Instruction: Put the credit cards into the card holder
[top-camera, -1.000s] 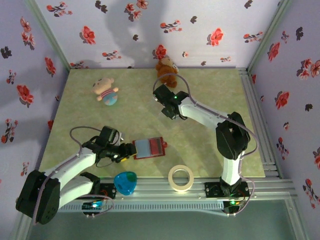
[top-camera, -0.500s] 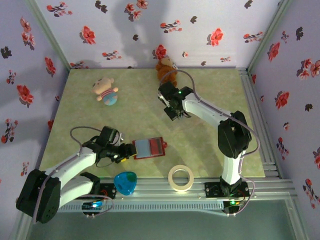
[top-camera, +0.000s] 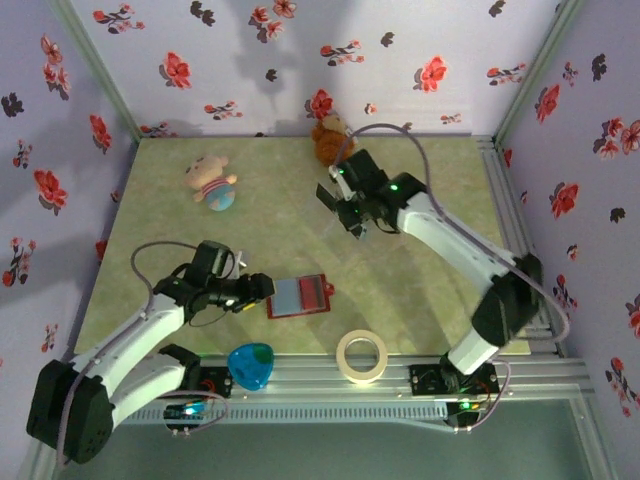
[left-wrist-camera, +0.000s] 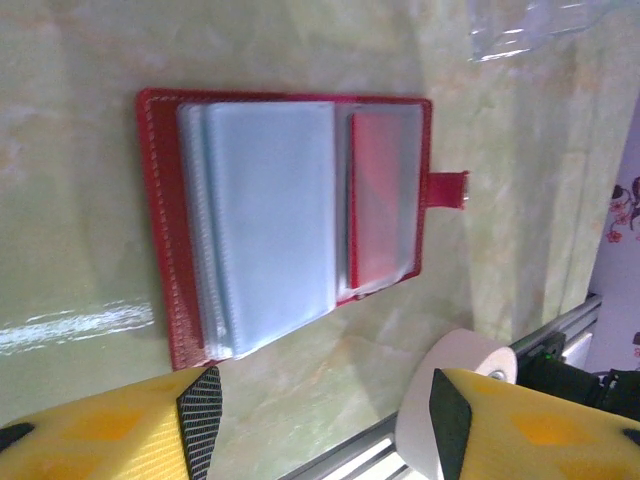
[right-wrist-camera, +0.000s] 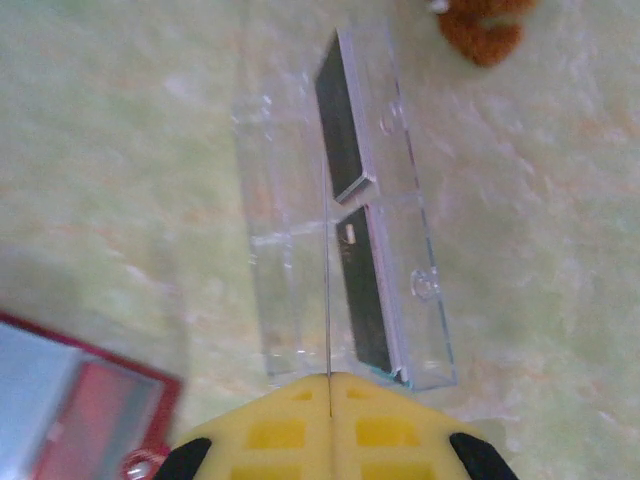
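Left gripper (left-wrist-camera: 322, 425) hangs half-spread at the near left, beside the card holder (left-wrist-camera: 285, 215), which lies open with its sleeves looking floppy. Farther right, right gripper (right-wrist-camera: 328, 400) pinches a credit card (right-wrist-camera: 326, 260) edge-on above the clear case (right-wrist-camera: 420, 300). The card is likely stiff and slick, best held by its short edge.

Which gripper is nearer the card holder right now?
Left. The left gripper sits just beside the open card holder's left edge in the top view, jaws open. The right gripper is well behind it, up near the brown teddy.
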